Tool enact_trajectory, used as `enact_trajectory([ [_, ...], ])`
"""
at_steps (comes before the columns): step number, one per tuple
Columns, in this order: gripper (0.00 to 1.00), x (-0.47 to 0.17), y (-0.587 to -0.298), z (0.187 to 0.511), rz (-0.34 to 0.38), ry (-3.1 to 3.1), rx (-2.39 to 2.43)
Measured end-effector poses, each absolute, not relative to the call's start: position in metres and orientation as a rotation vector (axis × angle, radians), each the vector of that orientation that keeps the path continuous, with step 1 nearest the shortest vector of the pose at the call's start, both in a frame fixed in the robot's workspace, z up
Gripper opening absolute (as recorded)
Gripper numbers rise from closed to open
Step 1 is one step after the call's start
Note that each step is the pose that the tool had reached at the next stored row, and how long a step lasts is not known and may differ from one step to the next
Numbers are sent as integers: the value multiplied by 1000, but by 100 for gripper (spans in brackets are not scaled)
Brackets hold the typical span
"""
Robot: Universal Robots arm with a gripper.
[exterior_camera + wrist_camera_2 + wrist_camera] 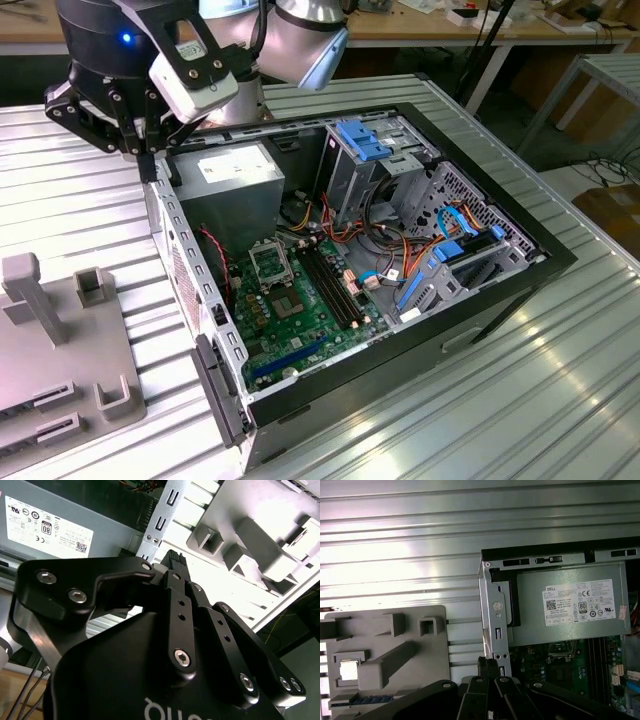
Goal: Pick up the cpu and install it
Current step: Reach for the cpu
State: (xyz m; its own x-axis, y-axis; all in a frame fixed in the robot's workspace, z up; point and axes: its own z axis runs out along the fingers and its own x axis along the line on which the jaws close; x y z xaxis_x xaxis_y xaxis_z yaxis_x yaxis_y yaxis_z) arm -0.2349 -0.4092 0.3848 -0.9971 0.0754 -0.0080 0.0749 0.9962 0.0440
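Note:
The cpu [348, 670] is a small bright square chip lying in a pocket of the grey fixture plate [395, 650], outside the computer case. In the exterior view my gripper [150, 160] hangs over the case's rear corner wall, beside the power supply. Its black fingers [488, 666] point down at that wall, stand together, and hold nothing that I can see. Inside the case the green motherboard [290, 320] carries the silver-framed socket [268, 262], which sits apart from the gripper. The socket [563, 652] also peeks out below the power supply in the first wrist view.
A big grey power supply [570, 605] with a white label fills the case corner near the gripper. Drive cages with blue clips [365, 150] and cables [450, 250] crowd the far side. The case stands on a ribbed metal table [560, 380], and the fixture plate [60, 350] has upright posts.

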Motion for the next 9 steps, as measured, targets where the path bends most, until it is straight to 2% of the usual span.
enact_trajectory([
  [9,11,-242,-409,385,68,3129,118],
])
